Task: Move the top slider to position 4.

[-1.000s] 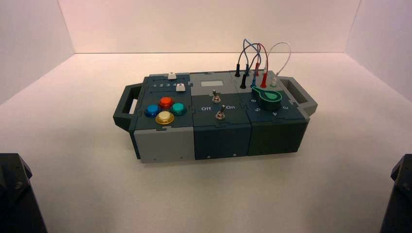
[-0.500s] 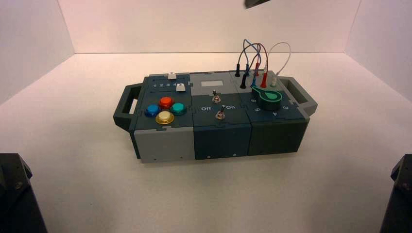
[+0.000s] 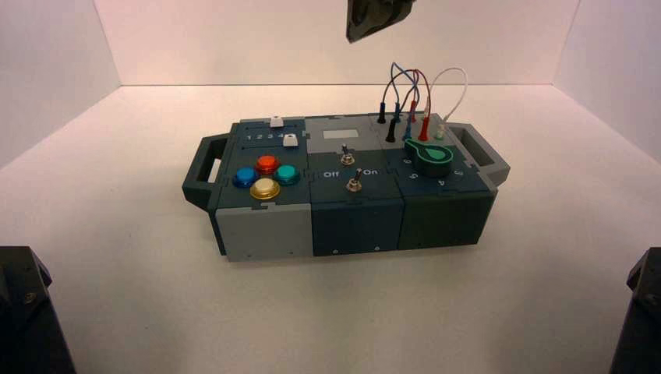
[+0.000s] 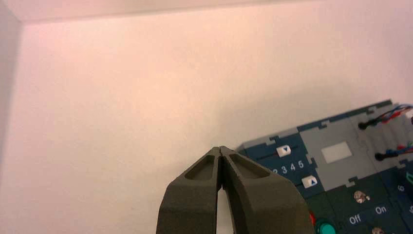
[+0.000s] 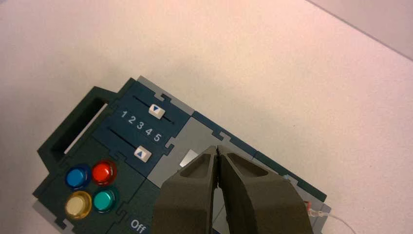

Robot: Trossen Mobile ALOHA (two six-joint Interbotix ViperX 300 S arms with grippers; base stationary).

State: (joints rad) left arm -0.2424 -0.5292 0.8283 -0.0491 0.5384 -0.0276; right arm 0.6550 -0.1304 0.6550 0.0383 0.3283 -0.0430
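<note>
Right hand (image 5: 216,148) is clenched, its two fingertips pressed together and grasping nothing; it hangs above the box (image 3: 265,234), and in its wrist view the tips lie over the pale grey panel (image 5: 190,139) along the far edge of the box's top face. Left hand (image 4: 221,148) is likewise clenched and empty, held over the bare surface (image 3: 156,312) off the box's left end, well apart from the box. Neither hand touches any control. The top slider (image 5: 156,110), a small white knob bearing a dark triangle, sits on its thin track beside the far left corner of the box's top face; it stands above the printed row 1 2 3 4 5, near the digits 3 and 4, though which of the two it meets cannot be told. Position 4 (image 5: 148,130) is the fourth digit of that row. The twin white slider (image 5: 141,154) lies just on the near side of the row. Blue, red, yellow and green push buttons (image 5: 91,187) cluster towards the near left corner. Two toggle switches (image 3: 349,170) occupy the middle, and a green knob (image 3: 433,157) with plugged wires (image 3: 413,86) the right end. The box stands mid-surface.
</note>
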